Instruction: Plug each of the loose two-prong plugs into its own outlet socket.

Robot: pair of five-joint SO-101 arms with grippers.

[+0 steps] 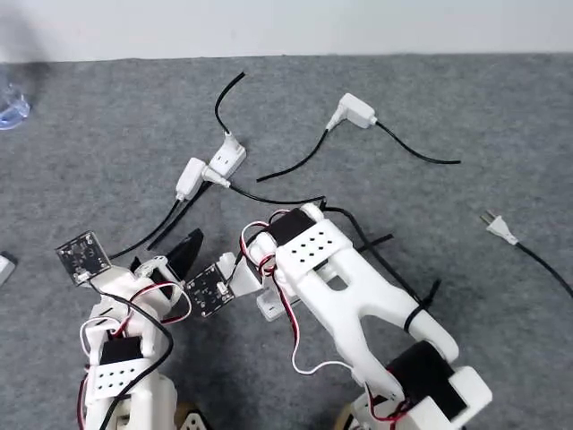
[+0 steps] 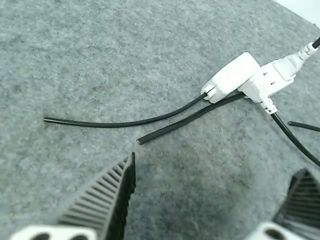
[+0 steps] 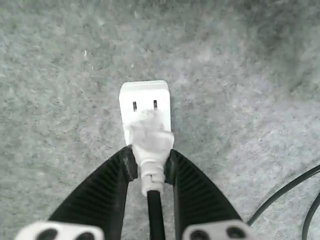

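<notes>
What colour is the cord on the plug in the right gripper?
Black cord, white plug; right wrist view shows it best.

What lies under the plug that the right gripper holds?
A white socket on the grey mat, both slots showing. The plug in the right gripper covers the socket's near end, and the prongs are hidden.

The mat (image 1: 501, 107) is grey and fuzzy all over, and the wall (image 1: 286, 27) behind it is white. The plugs (image 1: 500, 228), the socket (image 3: 145, 100) with its two dark slots and the arms (image 1: 358, 287) are white, while the cords (image 3: 155, 220) are black and the wires (image 1: 285, 300) on the arms are red, white and black. The fingers (image 3: 107, 190) are black with thin lines across them, the two small boards (image 1: 83, 255) are black with tiny pale dots, and one thing (image 1: 11, 107) at the mat's edge is clear blue
</notes>
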